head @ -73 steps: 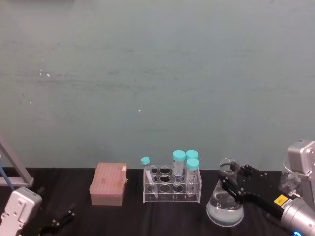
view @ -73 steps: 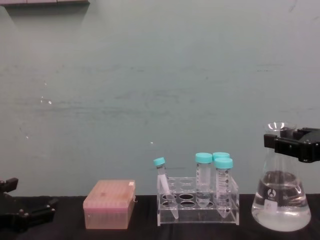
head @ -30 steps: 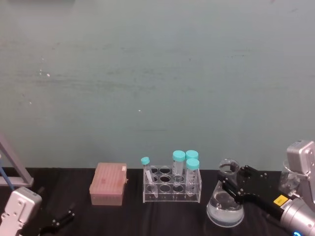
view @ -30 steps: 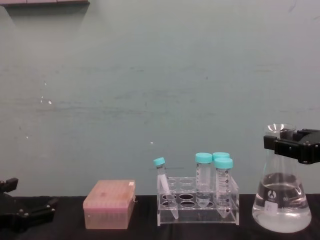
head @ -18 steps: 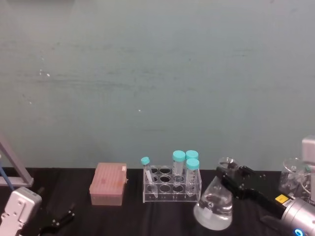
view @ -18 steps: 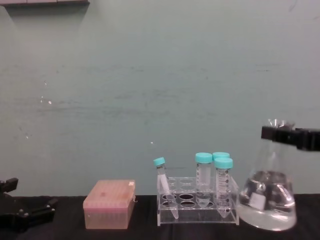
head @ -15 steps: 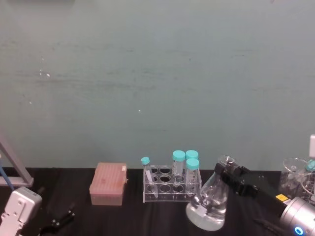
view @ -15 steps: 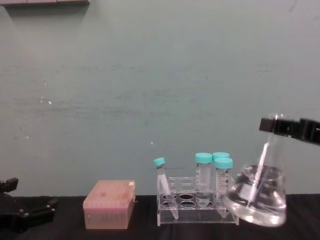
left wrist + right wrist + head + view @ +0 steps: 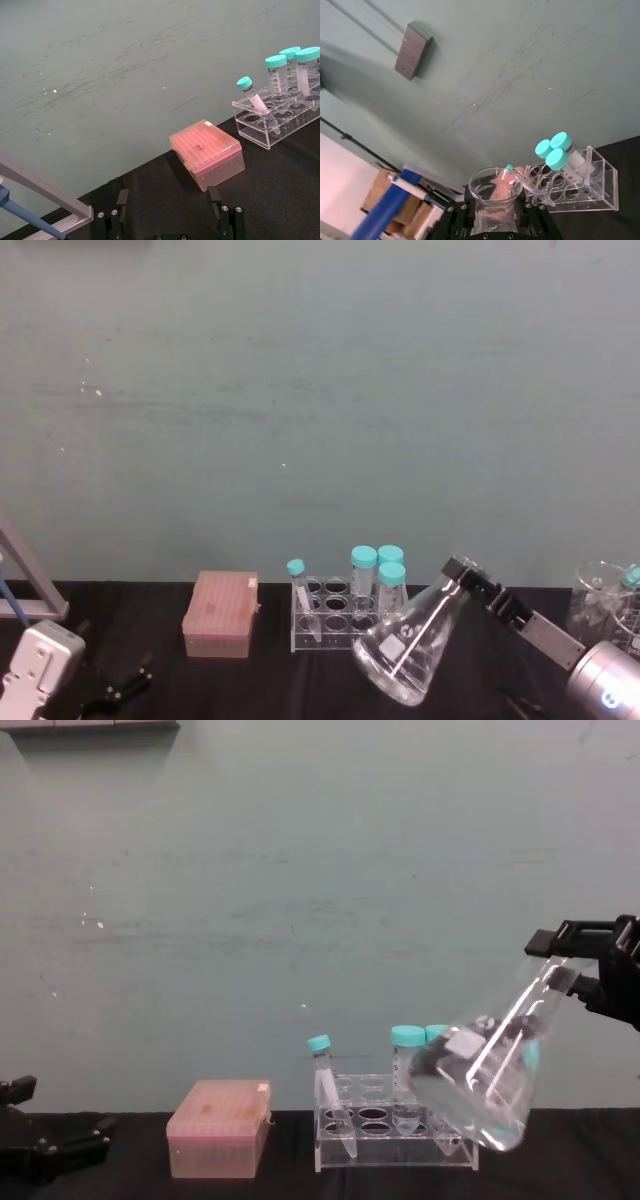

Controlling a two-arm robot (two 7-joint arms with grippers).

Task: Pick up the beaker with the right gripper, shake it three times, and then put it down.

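Jaws of the right claw (image 9: 578, 958) are clamped on the neck of the conical flask (image 9: 478, 1088), just under its flared rim, holding it off the black surface (image 9: 290, 1185). Seen from the chest, the flask slants steeply: rim up at the claw on the right, wide base down and to the left, in front of the teal-capped tubes (image 9: 408, 1038) standing in their clear rack (image 9: 380, 1152), with clear liquid lying in its low side. A pink pipette tip box (image 9: 220, 1128) sits left of the rack. The left claw (image 9: 168, 196) rests low at the far left, fingers wide apart
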